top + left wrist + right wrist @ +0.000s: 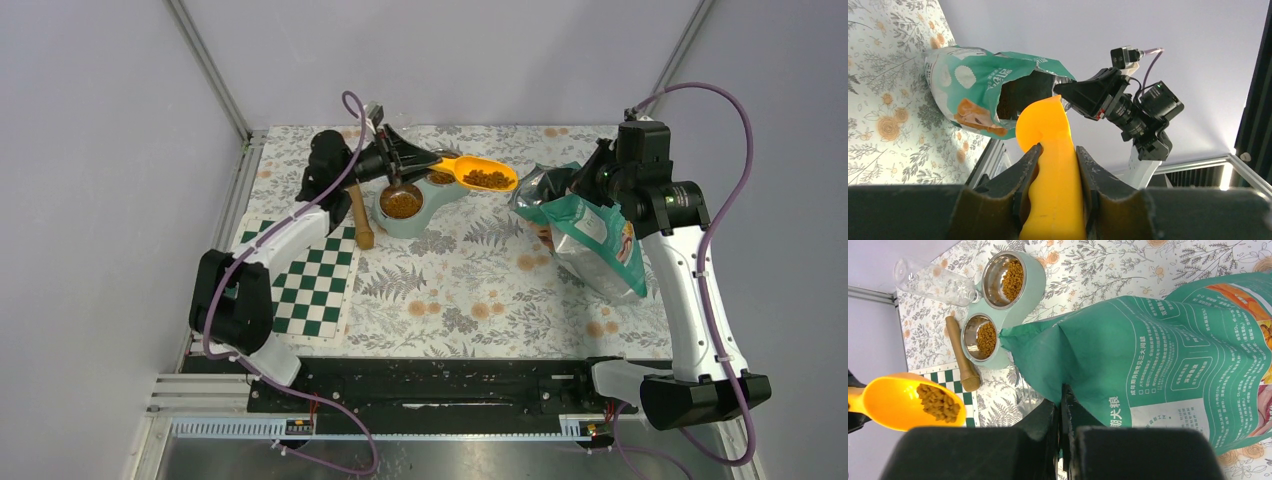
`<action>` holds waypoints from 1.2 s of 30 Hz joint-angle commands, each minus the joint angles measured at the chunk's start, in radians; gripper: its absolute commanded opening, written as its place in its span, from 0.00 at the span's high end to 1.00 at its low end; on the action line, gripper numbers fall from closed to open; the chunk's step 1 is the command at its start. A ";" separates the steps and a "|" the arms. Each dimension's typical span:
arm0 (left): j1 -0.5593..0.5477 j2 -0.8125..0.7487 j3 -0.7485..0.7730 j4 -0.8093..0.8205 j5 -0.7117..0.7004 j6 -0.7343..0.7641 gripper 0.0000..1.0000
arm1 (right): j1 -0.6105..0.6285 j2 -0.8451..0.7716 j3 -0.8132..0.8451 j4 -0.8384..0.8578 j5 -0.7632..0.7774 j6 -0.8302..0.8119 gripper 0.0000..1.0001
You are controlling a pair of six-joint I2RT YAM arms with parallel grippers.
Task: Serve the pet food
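Over the far middle of the table, between the bag (pixel 1148 340) and the teal feeder (pixel 1034 290), the orange scoop (pixel 890 405) hangs level with a heap of pet food (pixel 938 402) in its bowl; more kibble already lies in both steel bowls of the feeder. The step in hand looks like carrying this load across to the feeder. To do it well, the scoop should be kept flat while it travels, brought low over one bowl, then rolled slowly at the wrist so the pellets slide off the lip inside the rim and do not scatter on the floral cloth. The left gripper (pixel 1058 148) has its jaws partly closed, clamped on either side of the scoop's handle. Its arm reaches up the left side of the table and bends across to the right, wrist turned so the scoop points towards the bag. The right gripper (pixel 1063 395) is pinched fully together on the bag's top edge, its arm rising to a high elbow and bending down onto the bag's mouth
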 commanded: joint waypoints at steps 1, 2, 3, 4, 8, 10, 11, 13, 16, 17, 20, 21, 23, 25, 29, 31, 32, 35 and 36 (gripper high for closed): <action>0.071 -0.095 -0.056 0.115 0.069 0.026 1.00 | -0.004 -0.049 0.060 0.095 -0.038 0.023 1.00; 0.092 -0.106 -0.075 0.100 0.064 0.037 1.00 | -0.006 -0.049 0.060 0.094 -0.039 0.023 1.00; 0.115 -0.118 -0.096 0.077 0.059 0.052 1.00 | -0.006 -0.049 0.058 0.095 -0.039 0.023 1.00; 0.138 -0.129 -0.114 0.051 0.050 0.069 1.00 | -0.006 -0.049 0.058 0.094 -0.039 0.022 1.00; 0.242 -0.176 -0.190 -0.049 0.004 0.145 1.00 | -0.006 -0.049 0.057 0.095 -0.039 0.022 1.00; 0.286 -0.191 -0.222 -0.081 -0.019 0.168 1.00 | -0.006 -0.049 0.056 0.095 -0.039 0.021 1.00; 0.306 -0.198 -0.235 -0.096 -0.030 0.179 1.00 | -0.006 -0.049 0.057 0.095 -0.037 0.021 1.00; 0.342 -0.216 -0.254 -0.143 -0.060 0.217 1.00 | -0.006 -0.049 0.057 0.095 -0.036 0.018 1.00; 0.388 -0.239 -0.260 -0.270 -0.127 0.314 1.00 | -0.006 -0.047 0.058 0.095 -0.034 0.018 1.00; 0.398 -0.246 -0.263 -0.308 -0.156 0.341 1.00 | -0.006 -0.048 0.058 0.095 -0.034 0.016 1.00; 0.408 -0.269 -0.288 -0.345 -0.230 0.386 1.00 | -0.006 -0.047 0.057 0.095 -0.034 0.017 1.00; 0.408 -0.271 -0.293 -0.347 -0.249 0.394 1.00 | -0.006 -0.047 0.058 0.095 -0.034 0.018 1.00; 0.407 -0.264 -0.299 -0.354 -0.282 0.411 1.00 | -0.006 -0.046 0.058 0.095 -0.036 0.018 1.00; 0.407 -0.258 -0.297 -0.369 -0.320 0.436 1.00 | -0.006 -0.046 0.058 0.095 -0.036 0.018 1.00; 0.390 -0.260 -0.276 -0.425 -0.408 0.536 1.00 | -0.006 -0.048 0.055 0.095 -0.033 0.016 1.00; 0.375 -0.262 -0.249 -0.458 -0.444 0.590 1.00 | -0.006 -0.049 0.054 0.095 -0.032 0.016 1.00; 0.363 -0.261 -0.235 -0.483 -0.464 0.616 1.00 | -0.006 -0.049 0.052 0.094 -0.032 0.018 1.00; 0.304 -0.257 -0.187 -0.549 -0.534 0.697 1.00 | -0.006 -0.046 0.052 0.095 -0.032 0.018 1.00; 0.288 -0.258 -0.171 -0.576 -0.565 0.729 1.00 | -0.007 -0.047 0.053 0.095 -0.031 0.017 1.00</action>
